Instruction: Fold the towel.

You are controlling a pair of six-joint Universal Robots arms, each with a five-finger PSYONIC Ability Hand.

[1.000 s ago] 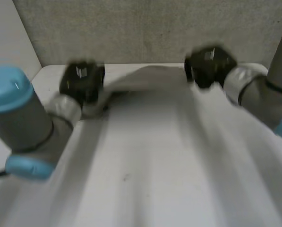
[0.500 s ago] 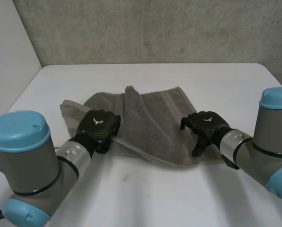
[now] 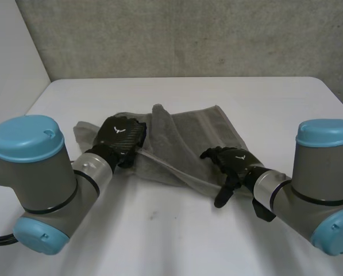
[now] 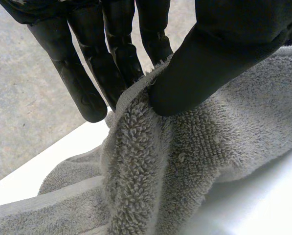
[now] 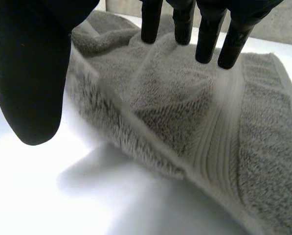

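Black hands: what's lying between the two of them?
The grey towel, all rumpled, lies between the left hand and the right hand on the white table. The head view shows it.

A rough grey concrete wall (image 3: 188, 34) rises behind the far edge of the smooth white rectangular table (image 3: 274, 100)

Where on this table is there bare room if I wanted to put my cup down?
Bare table: the far strip between towel and wall, and the near middle between left arm and right arm. Crowded: the centre, where the left robot hand pinches the towel and the right robot hand hangs open at its near edge.
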